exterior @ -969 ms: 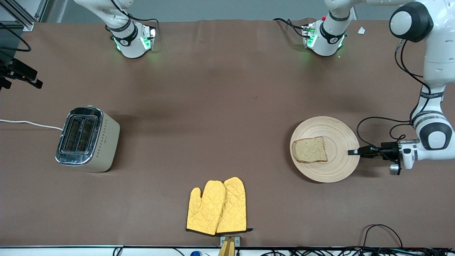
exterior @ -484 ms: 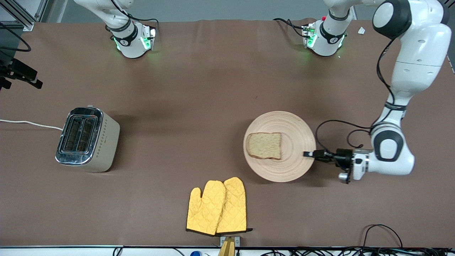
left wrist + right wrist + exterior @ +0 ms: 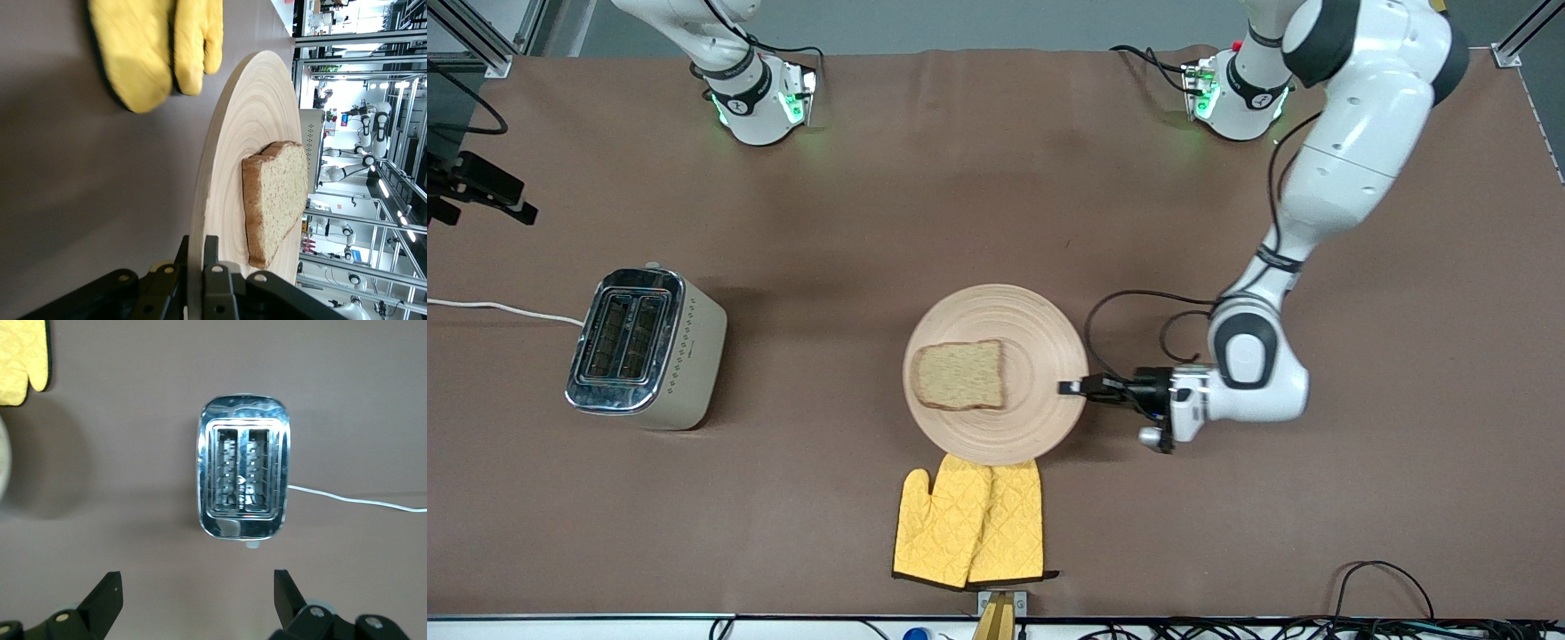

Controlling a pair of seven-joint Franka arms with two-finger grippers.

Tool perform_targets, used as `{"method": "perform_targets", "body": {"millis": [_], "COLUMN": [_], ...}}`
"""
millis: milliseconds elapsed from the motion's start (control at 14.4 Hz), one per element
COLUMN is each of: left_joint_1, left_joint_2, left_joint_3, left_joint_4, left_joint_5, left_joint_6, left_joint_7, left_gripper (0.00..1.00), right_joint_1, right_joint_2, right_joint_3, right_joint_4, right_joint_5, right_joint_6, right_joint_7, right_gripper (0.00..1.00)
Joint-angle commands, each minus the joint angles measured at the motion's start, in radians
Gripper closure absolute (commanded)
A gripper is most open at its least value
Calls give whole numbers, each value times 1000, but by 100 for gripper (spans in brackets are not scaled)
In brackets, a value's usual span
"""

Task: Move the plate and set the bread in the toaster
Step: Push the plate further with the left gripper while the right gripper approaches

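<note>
The left gripper (image 3: 1069, 388) is clamped on the rim of the plate (image 3: 1040, 333) at the edge that faces the left arm's end of the table (image 3: 996, 178), so the plate lies straight out from the fingers toward the toaster (image 3: 647, 350), with the arm's reach along the table's length. The plate sits near the middle of the table, its nearer rim overlapping the tips of the yellow oven mitts (image 3: 969, 524) that lie by the edge closest to the front camera. The bread (image 3: 959, 375) lies flat on the plate, on the half toward the toaster, its crust edges roughly square to the table's edges. The toaster stands well apart toward the right arm's end, both slots empty and running from the robots' edge toward the front camera's. The right gripper (image 3: 195, 597) hangs high on the robots' side of the toaster with its fingers wide apart, holding nothing, and is the one better placed to take the bread.
</note>
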State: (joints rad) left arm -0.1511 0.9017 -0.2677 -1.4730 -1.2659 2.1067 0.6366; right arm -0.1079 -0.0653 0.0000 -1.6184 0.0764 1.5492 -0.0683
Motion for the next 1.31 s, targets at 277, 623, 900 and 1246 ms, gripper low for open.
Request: {"method": "perform_targets", "body": {"millis": [277, 623, 900, 1246], "left_joint_1": [-185, -264, -280, -277], "left_joint_2": [66, 146, 204, 204], "left_joint_3": [1, 2, 1, 1], "left_joint_4": [25, 98, 163, 161], "left_joint_5": [-168, -178, -179, -222], "left_joint_6": [156, 188, 213, 214], "left_joint_7": [9, 31, 95, 94], "left_gripper": [100, 98, 94, 0], "right_joint_1": [19, 60, 120, 194], "right_joint_2": [88, 169, 179, 226], "right_joint_3": [3, 3, 3, 3], "right_joint_4": [-104, -113, -190, -245], "right_joint_5": [56, 59, 65, 66], "right_joint_6": [150, 201, 330, 405], "right_joint_7": [10, 15, 57, 175], "right_gripper": [0, 0, 0, 0]}}
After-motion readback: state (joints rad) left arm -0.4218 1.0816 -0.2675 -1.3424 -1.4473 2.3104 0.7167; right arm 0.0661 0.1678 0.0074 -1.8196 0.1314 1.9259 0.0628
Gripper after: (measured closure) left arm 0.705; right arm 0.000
